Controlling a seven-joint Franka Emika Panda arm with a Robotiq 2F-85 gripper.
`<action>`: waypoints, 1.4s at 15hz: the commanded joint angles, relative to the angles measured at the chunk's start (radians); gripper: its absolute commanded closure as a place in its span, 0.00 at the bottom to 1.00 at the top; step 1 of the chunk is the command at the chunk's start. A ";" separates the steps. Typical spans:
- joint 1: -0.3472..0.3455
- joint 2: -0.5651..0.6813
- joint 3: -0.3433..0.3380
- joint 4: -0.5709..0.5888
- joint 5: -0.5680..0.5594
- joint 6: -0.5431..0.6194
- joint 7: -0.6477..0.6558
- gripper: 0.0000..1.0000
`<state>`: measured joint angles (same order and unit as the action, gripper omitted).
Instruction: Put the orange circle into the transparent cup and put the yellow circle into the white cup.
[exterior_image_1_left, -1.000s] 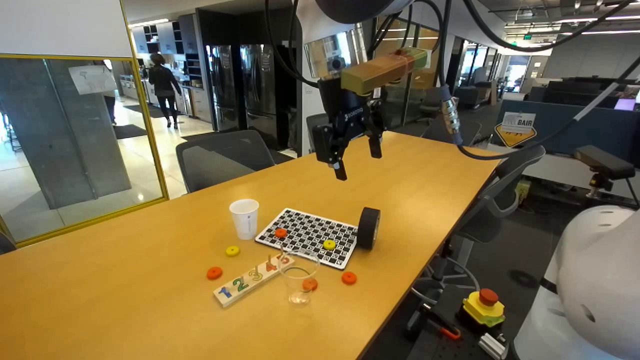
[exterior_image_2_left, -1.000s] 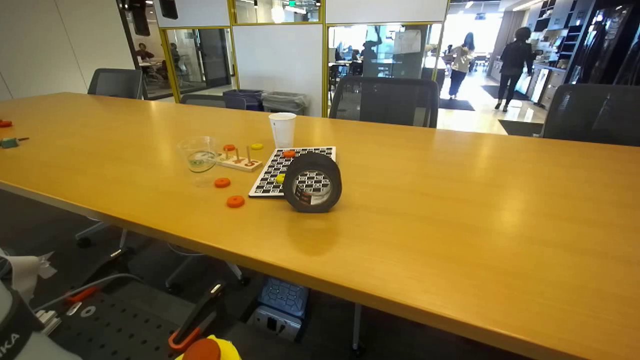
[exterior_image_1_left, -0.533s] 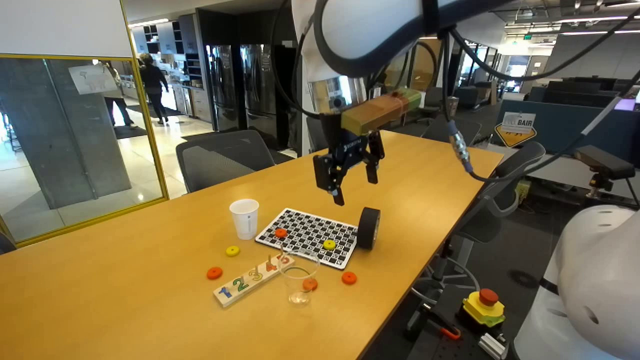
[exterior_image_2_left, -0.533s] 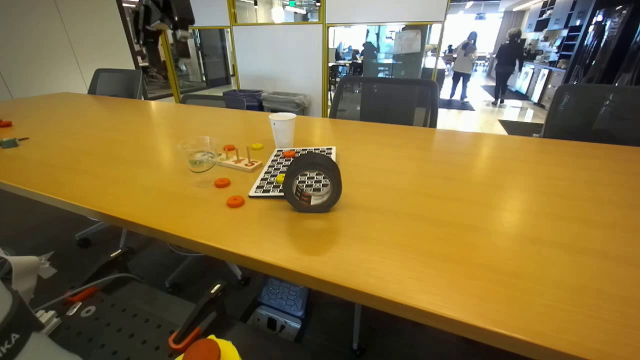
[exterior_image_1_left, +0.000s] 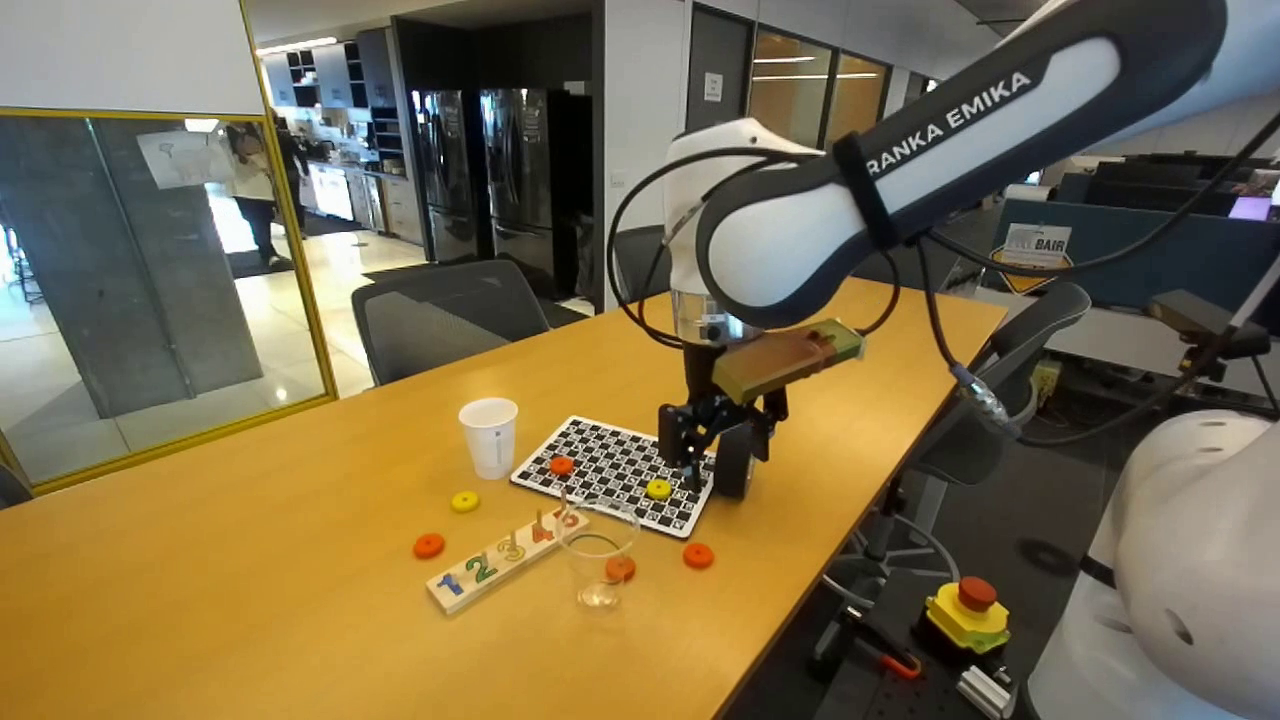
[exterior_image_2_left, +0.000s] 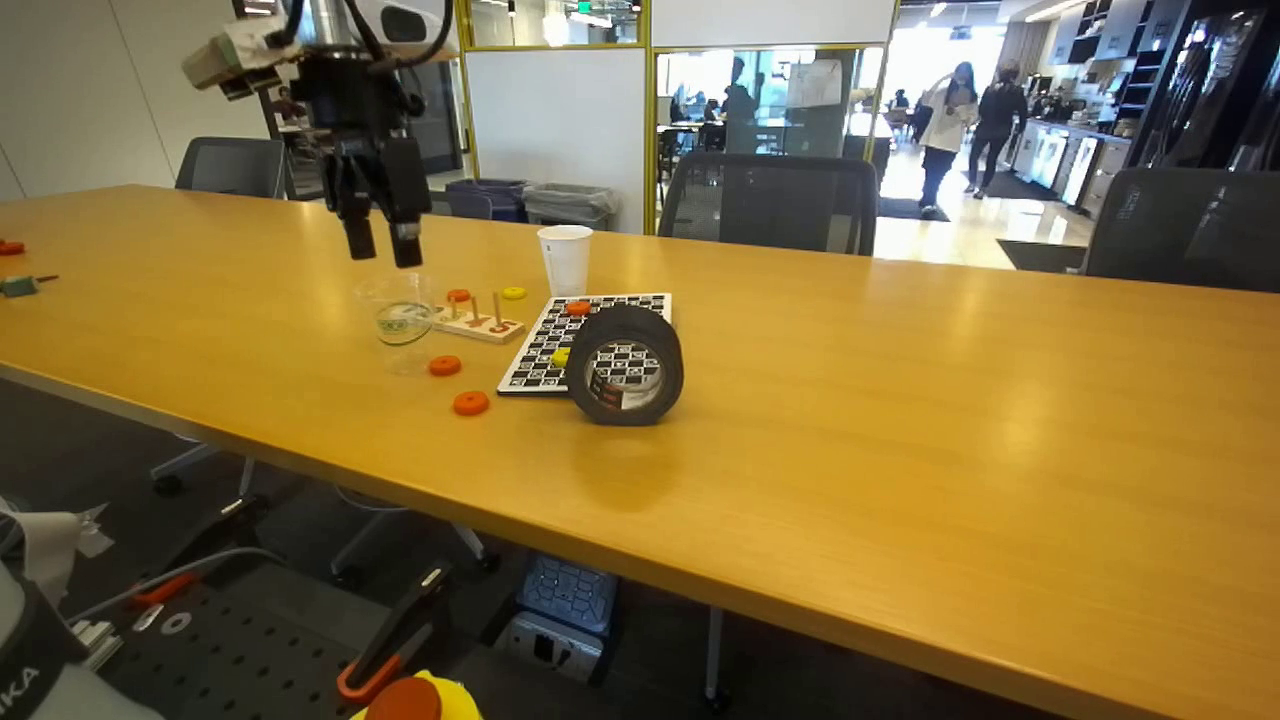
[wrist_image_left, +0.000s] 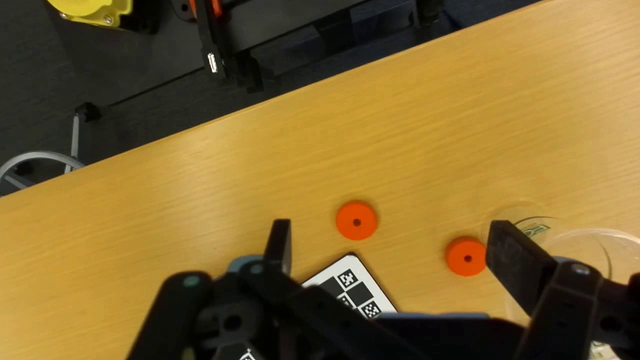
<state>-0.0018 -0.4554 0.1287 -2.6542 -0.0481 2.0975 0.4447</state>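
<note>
My black claw, orange circles here, yellow circles there, white cup, green-printed transparent cup, black-and-white chequered board!

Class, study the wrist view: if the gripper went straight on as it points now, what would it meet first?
Probably the orange circle just off the checkered board, or the table close beside it: in the wrist view that circle shows between the open fingers. Depth is unclear, though.

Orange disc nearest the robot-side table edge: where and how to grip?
Rim of the disc, pinched on opposite sides, tool coming from above: it lies flat and low, with a round edge. A corner of the board sits close by, so I'd probably pinch left and right as the wrist view shows it, keeping clear of that corner.
</note>
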 joint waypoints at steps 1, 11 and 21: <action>-0.024 -0.005 -0.048 -0.096 0.021 0.162 -0.052 0.00; -0.009 0.286 -0.138 -0.090 0.147 0.480 -0.272 0.00; -0.009 0.501 -0.132 -0.010 0.252 0.553 -0.382 0.00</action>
<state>-0.0148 -0.0074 -0.0007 -2.7040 0.1747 2.6221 0.0924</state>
